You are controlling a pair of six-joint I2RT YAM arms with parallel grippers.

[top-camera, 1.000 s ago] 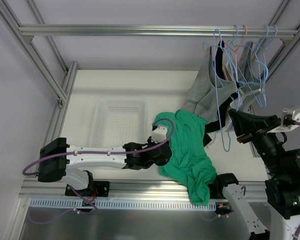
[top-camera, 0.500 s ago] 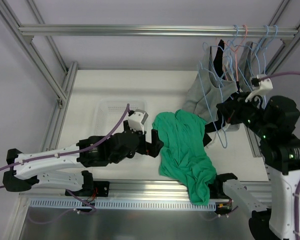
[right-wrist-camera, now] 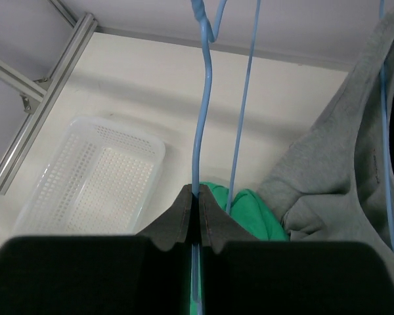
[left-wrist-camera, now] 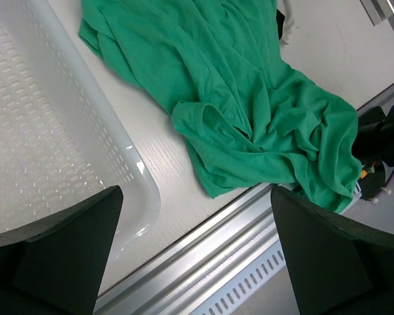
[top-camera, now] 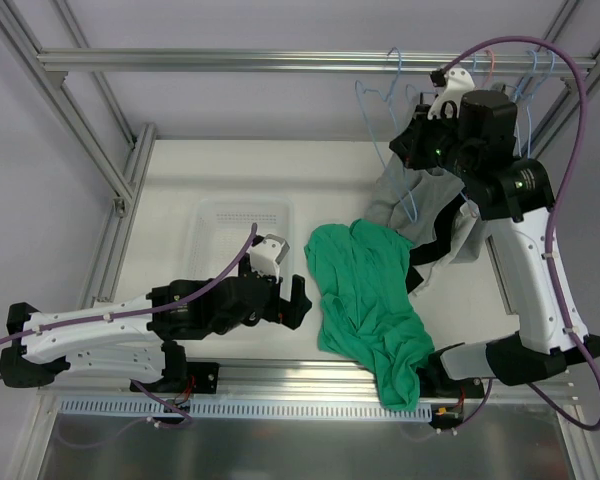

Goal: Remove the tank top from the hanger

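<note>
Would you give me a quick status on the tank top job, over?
Left pincer open, beside basket. Right pincer shut on hanger. Tank top hanging, not yet off. Shirt on table nearby.

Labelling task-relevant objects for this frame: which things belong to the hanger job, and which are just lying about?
Job:
- grey tank top
- blue hanger, pinched by the right fingers

Lying about:
- green garment
- white basket
- left fingers, open, holding nothing

tank top (right-wrist-camera: 341, 164) cut by right edge, hanger (right-wrist-camera: 203, 105) base hidden; basket (left-wrist-camera: 118, 141) cropped left
</note>
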